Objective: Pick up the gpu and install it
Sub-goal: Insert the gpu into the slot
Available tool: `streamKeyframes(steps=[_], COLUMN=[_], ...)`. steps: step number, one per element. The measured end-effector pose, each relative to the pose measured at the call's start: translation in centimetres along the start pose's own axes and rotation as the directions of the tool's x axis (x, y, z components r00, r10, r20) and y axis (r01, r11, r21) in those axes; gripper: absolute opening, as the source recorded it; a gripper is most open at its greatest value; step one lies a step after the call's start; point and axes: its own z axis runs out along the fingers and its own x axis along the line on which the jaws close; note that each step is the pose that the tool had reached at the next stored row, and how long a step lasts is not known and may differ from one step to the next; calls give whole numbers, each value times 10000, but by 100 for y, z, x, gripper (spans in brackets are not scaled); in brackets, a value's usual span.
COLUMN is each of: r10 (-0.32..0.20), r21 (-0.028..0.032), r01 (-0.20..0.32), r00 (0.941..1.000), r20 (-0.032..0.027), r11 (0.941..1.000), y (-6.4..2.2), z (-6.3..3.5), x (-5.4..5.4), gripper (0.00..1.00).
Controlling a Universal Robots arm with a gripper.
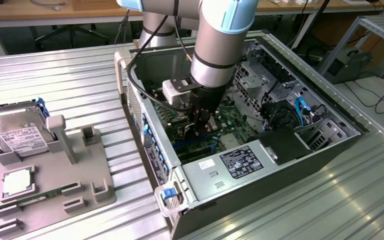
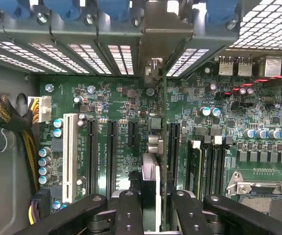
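- Where we're at: the tool (image 1: 202,131) is down inside the open PC case (image 1: 325,150), jaws narrowed and clamped on the gpu (image 2: 163,147), which we see edge-on in the wrist view, standing upright over the motherboard (image 2: 121,98).
- The card sits right over the expansion slots (image 2: 112,152), its metal bracket (image 2: 153,29) up against the rear slot openings of the case. Can't tell if the edge connector is already in a slot or just above it.
- Risk 1, imo the big one: card a bit off the slot line, so pressing down jams the connector on the slot wall or flexes the board.
- Risk 2: bracket catching on the rear frame instead of sliding in, which would tilt the card in the grip.
- Risk 3: grip is on a thin edge, so the card could pivot between the fingers (image 2: 131,210) under load.
- Arm pose: forearm comes down steeply from above the case, wrist pointing nearly straight down, tool deep among the components.
- Off to the exterior view's left, the hard drive (image 1: 15,132) & memory stick (image 1: 38,196) sit in the grey holder (image 1: 78,185) on the bench (image 1: 58,80).
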Motion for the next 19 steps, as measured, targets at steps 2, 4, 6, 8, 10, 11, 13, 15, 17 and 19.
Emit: streamKeyframes(steps=[2, 4, 6, 8, 10, 11, 13, 15, 17, 19], r10=[-1, 0, 0, 0, 0, 0, 0, 0, 0, 3], r21=[12, 10, 9, 9, 7, 7, 7, 7, 7, 7], r01=[1, 0, 0, 0, 0, 0, 0, 0, 0, -3], r00=[10000, 10000, 10000, 10000, 10000, 10000, 10000, 10000, 10000, 10000], r20=[14, -3, -9, -12, -15, -15, -16, -15, -15, -15], r11=[10000, 10000, 10000, 10000, 10000, 10000, 10000, 10000, 10000, 10000], y=[-1, 0, 1, 1, 1, 1, 1, 1, 1, 2], z=[-17, -45, -54, -55, -56, -56, -56, -56, -56, -56], x=[-2, 0, 0, 0, 0, 0, 0, 0, 0, 2], gripper=[27, 27, 27, 27, 27, 27, 27, 27, 27, 27])
